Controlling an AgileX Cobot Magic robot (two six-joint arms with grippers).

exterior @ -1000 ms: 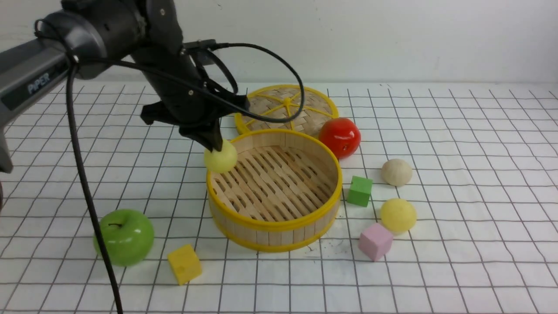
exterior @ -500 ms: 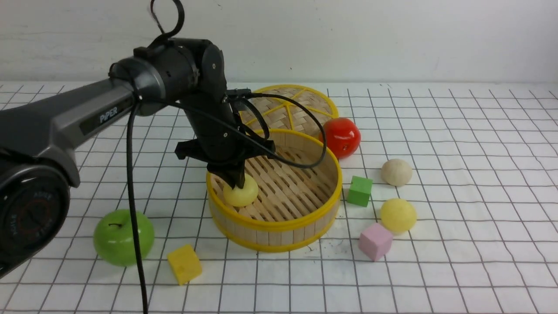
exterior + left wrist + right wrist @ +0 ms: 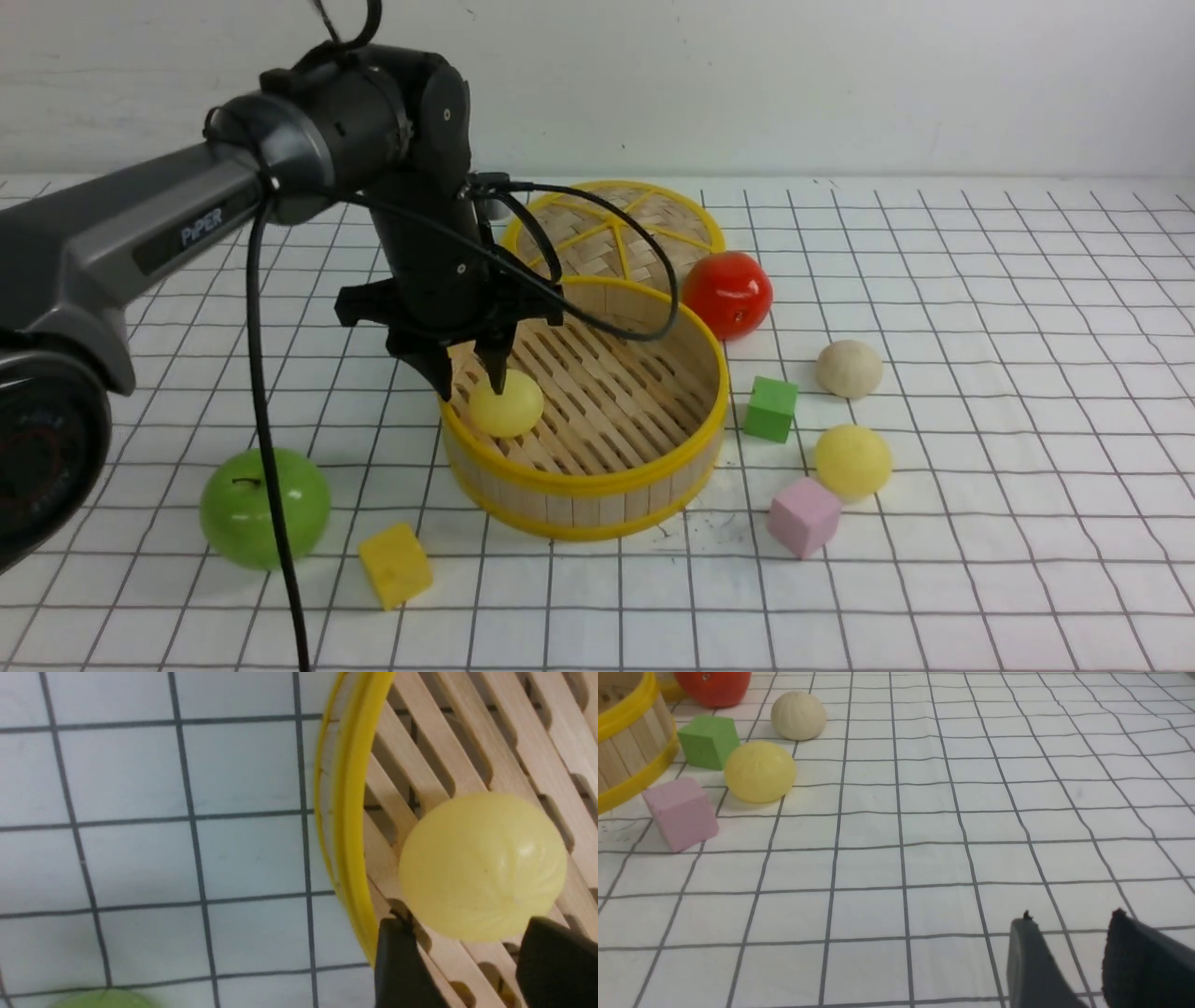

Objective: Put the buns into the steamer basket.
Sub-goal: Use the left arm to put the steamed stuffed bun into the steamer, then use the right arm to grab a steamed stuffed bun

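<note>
As we saw it, left gripper (image 3: 471, 387): jaws stood apart, empty, over yellow bun (image 3: 509, 406).
yellow bun: lay inside steamer basket (image 3: 597, 481), near its rim.
right gripper (image 3: 1071, 919): jaws apart, empty.

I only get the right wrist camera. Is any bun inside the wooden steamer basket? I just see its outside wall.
Observer: Yes, one pale yellow dome-shaped bun lies on the slatted bottom of the round wooden steamer basket, by its left wall.
Operator: Is the left arm squeezing it?
Observer: No, the left gripper has its fingers spread open over it.
Operator: What else is over there?
Observer: A glossy green apple and a yellow cube on the table.
</note>
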